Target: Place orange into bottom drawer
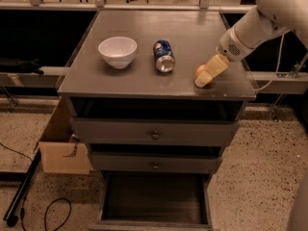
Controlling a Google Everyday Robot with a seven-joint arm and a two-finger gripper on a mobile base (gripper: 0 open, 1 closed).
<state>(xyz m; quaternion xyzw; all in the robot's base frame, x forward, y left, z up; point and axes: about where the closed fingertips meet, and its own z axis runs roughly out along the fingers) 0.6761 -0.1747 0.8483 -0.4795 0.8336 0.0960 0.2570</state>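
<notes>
The orange (198,71) sits on the grey cabinet top (144,28) near its right front corner, mostly hidden behind my gripper. My gripper (205,78) reaches in from the upper right, tilted down, and lies over the orange's right side. The bottom drawer (154,198) is pulled out at the foot of the cabinet, its dark inside bare. The two upper drawers (155,134) with round knobs are slightly pulled out.
A white bowl (117,51) and a blue soda can (163,56) lying on its side are on the cabinet top, left of the orange. A cardboard box (62,150) stands on the floor to the left, with a black cable (53,211) nearby.
</notes>
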